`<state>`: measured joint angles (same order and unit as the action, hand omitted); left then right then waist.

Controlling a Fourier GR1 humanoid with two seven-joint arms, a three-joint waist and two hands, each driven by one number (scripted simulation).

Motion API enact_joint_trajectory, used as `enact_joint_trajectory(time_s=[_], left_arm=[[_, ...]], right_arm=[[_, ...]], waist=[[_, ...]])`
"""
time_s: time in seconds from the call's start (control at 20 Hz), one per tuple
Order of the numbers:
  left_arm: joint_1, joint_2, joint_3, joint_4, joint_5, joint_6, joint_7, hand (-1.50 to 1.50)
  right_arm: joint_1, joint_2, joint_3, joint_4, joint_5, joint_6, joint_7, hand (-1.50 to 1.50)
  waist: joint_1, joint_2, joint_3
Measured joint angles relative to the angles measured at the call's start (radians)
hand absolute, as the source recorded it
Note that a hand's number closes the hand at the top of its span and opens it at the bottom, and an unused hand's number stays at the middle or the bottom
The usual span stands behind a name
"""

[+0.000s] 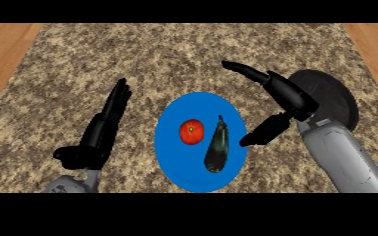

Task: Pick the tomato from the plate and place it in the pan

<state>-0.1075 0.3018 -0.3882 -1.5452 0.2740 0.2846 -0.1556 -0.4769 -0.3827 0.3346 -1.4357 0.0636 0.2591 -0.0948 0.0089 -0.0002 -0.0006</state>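
Note:
A red tomato lies on the left half of a blue plate in the middle of the counter. Beside it on the plate lies a dark eggplant. A black pan sits at the right, partly hidden by my right forearm. My right hand hovers open at the plate's right edge, fingers stretched up and left, thumb pointing down toward the plate rim. It touches nothing. My left hand rests open left of the plate, fingers straight and pointing up.
The speckled stone counter spreads in all directions around the plate. Wooden strips run along its far left and far right sides.

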Motion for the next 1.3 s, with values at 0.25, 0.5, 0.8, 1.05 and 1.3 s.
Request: enact_joint_trajectory(time_s=[0.25,0.5,0.8,1.05,1.3], left_arm=[[0.011,-0.005,0.007,-0.004,-0.008,-0.007,-0.003,0.0],[0.007,-0.01,0.016,0.0,-0.011,-0.02,-0.004,0.0],[0.036,-0.034,0.007,-0.02,-0.038,-0.014,-0.002,0.0],[0.07,-0.037,0.035,-0.038,-0.053,-0.044,-0.003,0.0],[0.031,-0.079,0.065,0.013,-0.085,-0.065,0.004,0.0]], right_arm=[[-0.089,0.024,0.105,0.031,0.108,0.057,0.123,-1.5],[-0.18,0.068,0.221,0.101,0.222,0.128,0.212,-1.5],[-0.198,0.151,0.324,0.176,0.369,0.142,0.269,-1.5],[-0.171,0.218,0.321,0.224,0.46,0.156,0.28,-1.5],[-0.145,0.254,0.281,0.228,0.532,0.194,0.281,-1.5]], waist=[[0.004,0.0,0.0],[0.009,0.001,0.0],[0.004,0.001,0.0],[-0.001,0.0,0.0],[-0.005,0.0,0.001]])
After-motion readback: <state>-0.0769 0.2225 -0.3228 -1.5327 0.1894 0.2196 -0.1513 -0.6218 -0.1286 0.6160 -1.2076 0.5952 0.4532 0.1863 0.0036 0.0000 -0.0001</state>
